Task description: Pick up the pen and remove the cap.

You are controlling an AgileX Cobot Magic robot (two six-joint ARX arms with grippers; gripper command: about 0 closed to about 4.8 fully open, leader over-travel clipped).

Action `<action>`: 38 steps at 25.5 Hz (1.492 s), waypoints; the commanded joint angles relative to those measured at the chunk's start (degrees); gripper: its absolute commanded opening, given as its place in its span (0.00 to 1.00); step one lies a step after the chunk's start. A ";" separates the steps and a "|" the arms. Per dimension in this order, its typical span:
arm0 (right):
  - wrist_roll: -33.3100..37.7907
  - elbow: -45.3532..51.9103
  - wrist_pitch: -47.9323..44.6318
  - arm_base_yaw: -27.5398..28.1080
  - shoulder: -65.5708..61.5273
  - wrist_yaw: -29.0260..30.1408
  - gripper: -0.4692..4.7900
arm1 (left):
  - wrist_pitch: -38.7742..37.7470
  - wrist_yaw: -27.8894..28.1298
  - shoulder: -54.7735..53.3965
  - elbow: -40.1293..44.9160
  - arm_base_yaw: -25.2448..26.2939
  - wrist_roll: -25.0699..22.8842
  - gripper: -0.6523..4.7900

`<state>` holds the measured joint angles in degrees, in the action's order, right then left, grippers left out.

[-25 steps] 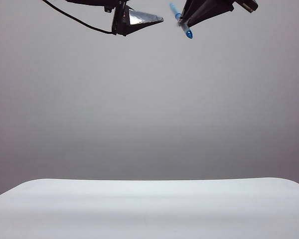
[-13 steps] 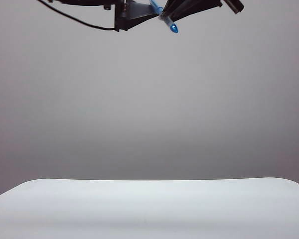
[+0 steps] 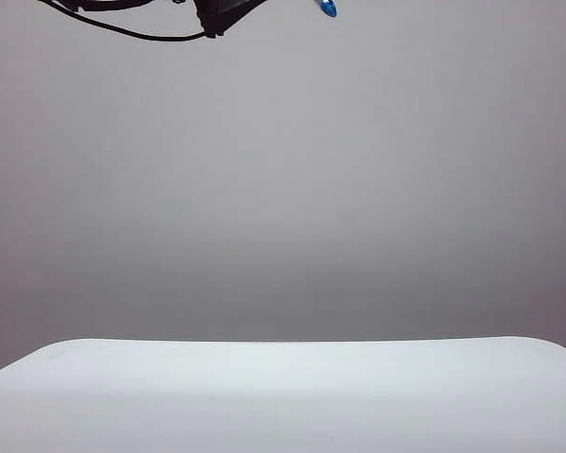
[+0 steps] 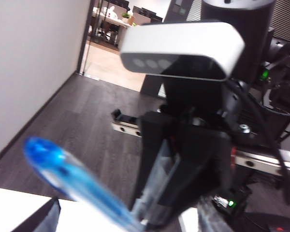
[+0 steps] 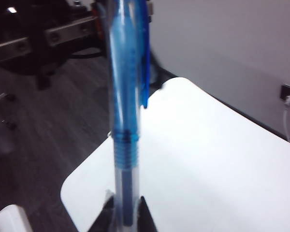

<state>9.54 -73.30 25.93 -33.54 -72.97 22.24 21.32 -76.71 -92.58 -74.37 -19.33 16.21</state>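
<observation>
Pen (image 5: 124, 159) stands between the right gripper (image 5: 125, 212) fingers, high above the table (image 3: 283, 396)

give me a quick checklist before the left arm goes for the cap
1. Pen held by right gripper: ok, barrel sits clamped between the shut jaws.
2. Cap on the pen: ok, it covers the far end, clip showing.
3. Left gripper lined up with the cap: not ok, the capped blue end sits up and to the left, not between its two fingers, in the left wrist view.
4. Left jaws closed on the cap: no, they are still wide open.
5. Pen clear of the table: ok, its blue end is high at the top of the exterior view.
6. Both grippers visible in exterior view: not ok, nearly all out of frame.
</observation>
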 commanded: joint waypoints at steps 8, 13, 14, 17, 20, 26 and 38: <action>-0.15 -0.20 -3.37 -0.04 0.26 2.32 0.09 | 4.59 8.57 0.22 0.52 -0.81 4.07 0.79; -0.15 -0.15 -3.19 -0.04 0.26 2.12 0.09 | 15.85 10.29 0.22 0.87 -0.72 12.46 0.79; -0.15 -0.15 -3.45 -0.04 0.26 2.10 0.09 | 17.42 10.62 0.22 1.11 -0.81 13.40 0.79; -0.15 -0.15 -3.63 -0.04 0.26 2.08 0.09 | 19.10 11.50 0.22 2.71 -0.90 14.75 0.79; -0.15 -0.17 -3.82 -0.04 0.26 2.10 0.09 | 19.67 11.34 0.22 4.33 -0.90 15.93 0.79; -0.15 -0.17 -3.89 -0.04 0.26 2.34 0.09 | 22.77 13.97 0.22 6.19 -1.68 17.38 0.79; -0.15 -0.17 -3.76 -0.04 0.26 2.34 0.09 | 26.40 15.87 0.22 6.19 -2.40 20.72 0.49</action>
<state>9.54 -73.28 23.35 -33.54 -72.97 24.23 46.92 -61.25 -92.58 -68.05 -21.50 36.80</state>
